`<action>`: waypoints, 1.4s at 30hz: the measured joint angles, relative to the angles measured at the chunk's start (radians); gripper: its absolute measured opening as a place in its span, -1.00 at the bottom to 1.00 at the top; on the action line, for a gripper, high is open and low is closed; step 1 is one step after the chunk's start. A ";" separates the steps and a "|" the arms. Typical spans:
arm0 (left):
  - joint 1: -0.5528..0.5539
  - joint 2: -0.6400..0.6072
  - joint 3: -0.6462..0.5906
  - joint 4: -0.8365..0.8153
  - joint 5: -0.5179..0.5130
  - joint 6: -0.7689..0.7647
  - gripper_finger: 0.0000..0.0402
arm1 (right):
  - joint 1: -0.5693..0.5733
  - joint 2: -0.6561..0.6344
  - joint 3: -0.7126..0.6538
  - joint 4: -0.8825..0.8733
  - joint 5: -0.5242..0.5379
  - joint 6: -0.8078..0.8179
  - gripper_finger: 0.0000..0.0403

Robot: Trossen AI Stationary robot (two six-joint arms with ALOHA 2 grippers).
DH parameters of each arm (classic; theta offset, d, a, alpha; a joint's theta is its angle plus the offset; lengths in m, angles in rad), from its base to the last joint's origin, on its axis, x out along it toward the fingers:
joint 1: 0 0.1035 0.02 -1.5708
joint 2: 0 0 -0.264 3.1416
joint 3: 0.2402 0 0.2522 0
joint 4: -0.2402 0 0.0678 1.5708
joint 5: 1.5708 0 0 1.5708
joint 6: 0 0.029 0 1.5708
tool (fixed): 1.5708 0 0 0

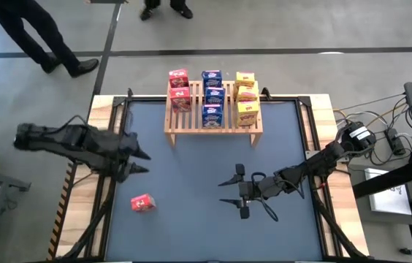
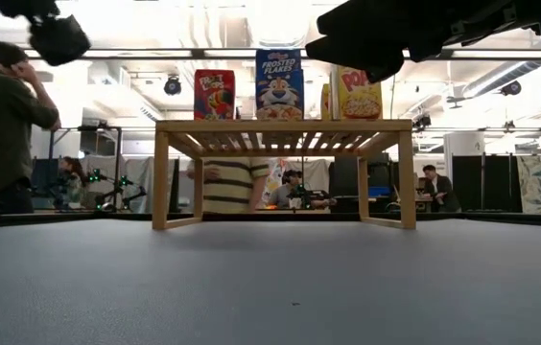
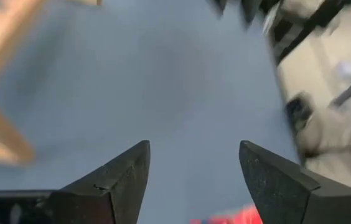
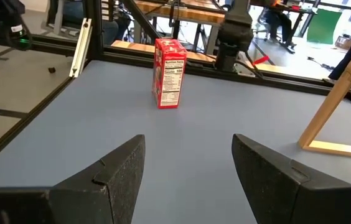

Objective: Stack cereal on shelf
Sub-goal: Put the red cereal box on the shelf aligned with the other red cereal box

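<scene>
One red cereal box (image 1: 142,203) stood alone on the table (image 1: 191,175), the others on the shelf (image 1: 213,126). Left gripper (image 1: 140,161) and right gripper (image 1: 229,191) both hung part open, holding nothing.

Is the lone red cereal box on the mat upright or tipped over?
Upright. The right wrist view shows the red cereal box standing on its narrow base on the mat, its nutrition panel vertical.

eight cereal boxes (image 1: 212,97) on shelf (image 1: 213,124); lone red box (image 1: 142,203) on mat (image 1: 206,168).
</scene>
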 joint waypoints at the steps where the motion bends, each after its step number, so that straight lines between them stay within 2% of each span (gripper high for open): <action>1: -0.055 0.026 0.019 -0.042 -0.047 -0.038 0.15 | 0.000 0.000 0.000 0.000 0.000 0.000 0.13; 3: -0.157 0.079 0.062 -0.121 -0.124 -0.127 0.14 | 0.000 0.000 0.000 0.000 0.000 0.001 0.13; 6: -0.288 0.160 0.133 -0.233 -0.186 -0.275 0.14 | 0.000 0.000 0.000 0.000 0.000 0.001 0.13; 11: -0.447 0.300 0.219 -0.328 -0.202 -0.471 0.14 | 0.000 0.000 0.000 0.000 0.000 0.014 0.13; 15: -0.519 0.410 0.244 -0.330 -0.201 -0.534 0.14 | 0.000 0.000 0.000 0.000 0.000 0.028 0.13; 21: -0.545 0.543 0.281 -0.380 -0.185 -0.576 0.21 | 0.000 0.000 0.000 0.000 0.000 0.039 0.13; 32: -0.562 0.647 0.284 -0.355 -0.130 -0.665 0.58 | 0.000 0.000 0.000 -0.012 -0.001 0.046 0.13; 38: -0.596 0.699 0.284 -0.337 -0.126 -0.672 0.62 | 0.000 0.000 0.000 -0.029 -0.001 0.056 0.13; 42: -0.599 0.729 0.284 -0.384 -0.126 -0.684 0.62 | 0.000 0.000 0.000 -0.031 -0.001 0.067 0.13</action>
